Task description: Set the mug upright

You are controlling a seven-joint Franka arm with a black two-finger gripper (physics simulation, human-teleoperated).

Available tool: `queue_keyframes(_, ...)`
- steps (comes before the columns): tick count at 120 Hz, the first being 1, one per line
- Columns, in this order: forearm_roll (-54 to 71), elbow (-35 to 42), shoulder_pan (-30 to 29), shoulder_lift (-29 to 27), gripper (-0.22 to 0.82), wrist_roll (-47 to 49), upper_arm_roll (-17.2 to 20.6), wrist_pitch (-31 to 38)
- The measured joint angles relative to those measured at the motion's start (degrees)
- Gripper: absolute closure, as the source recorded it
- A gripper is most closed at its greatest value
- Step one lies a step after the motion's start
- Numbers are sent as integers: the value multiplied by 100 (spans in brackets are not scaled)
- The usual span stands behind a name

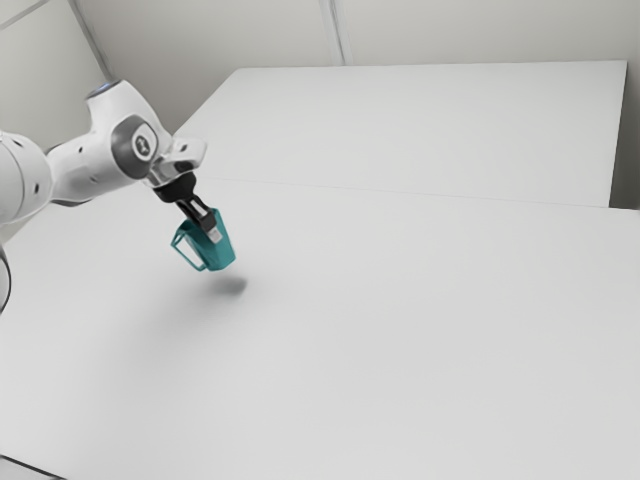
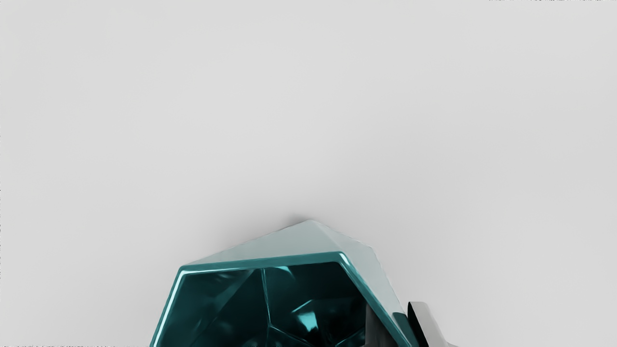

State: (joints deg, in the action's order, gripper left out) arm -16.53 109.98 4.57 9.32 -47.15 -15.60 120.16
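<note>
Pinching with the pincer the wall of the teal mug, one finger inside and one outside. Holding it tilted above the bench, mouth facing the wrist camera, handle toward the exterior view's left.

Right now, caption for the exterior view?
Black two-finger gripper holds a tilted teal faceted mug above the white table.

Your arm enters from the exterior view's left, wrist bent. Your gripper is aloft, pointing down and slanted toward the exterior view's right. Observed in wrist view: your fingers pinched together, narrow gap between, bearing a load.
</note>
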Motion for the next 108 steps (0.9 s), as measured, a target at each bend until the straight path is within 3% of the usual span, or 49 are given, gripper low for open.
queue_keyframes(108,624,120,137,587,78,1581,302,1074)
